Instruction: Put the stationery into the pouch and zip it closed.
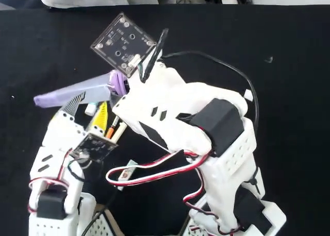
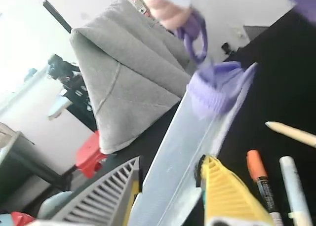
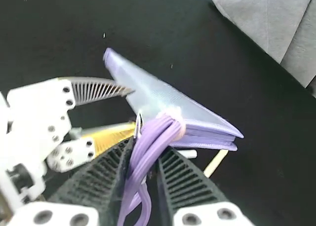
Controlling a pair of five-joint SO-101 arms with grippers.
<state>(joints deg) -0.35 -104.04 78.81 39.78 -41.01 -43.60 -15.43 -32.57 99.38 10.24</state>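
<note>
Right pincer [image 3: 148,149], at the lower middle of its wrist view, is clamped narrow on the purple strap [image 3: 140,186] at the end of the lilac pouch [image 3: 163,100]. The high view gives the same spot from above, with the strap bunched at the pouch's right end, close under the arm's wrist. Left pincer [image 2: 170,162] has its grey finger [image 2: 106,199] and yellow finger [image 2: 227,196] set against either side of the pouch, which runs up between them toward the upper right of the left wrist view. In the high view the pouch lies aslant at centre left over the black table [image 1: 289,66]. Stationery lies outside the pouch on the table, just beside the yellow finger: an orange-capped pen [image 2: 257,169], a white marker [image 2: 292,179] and a cream stick [image 2: 291,133]. A grey cushion [image 2: 128,73] stands behind.
</note>
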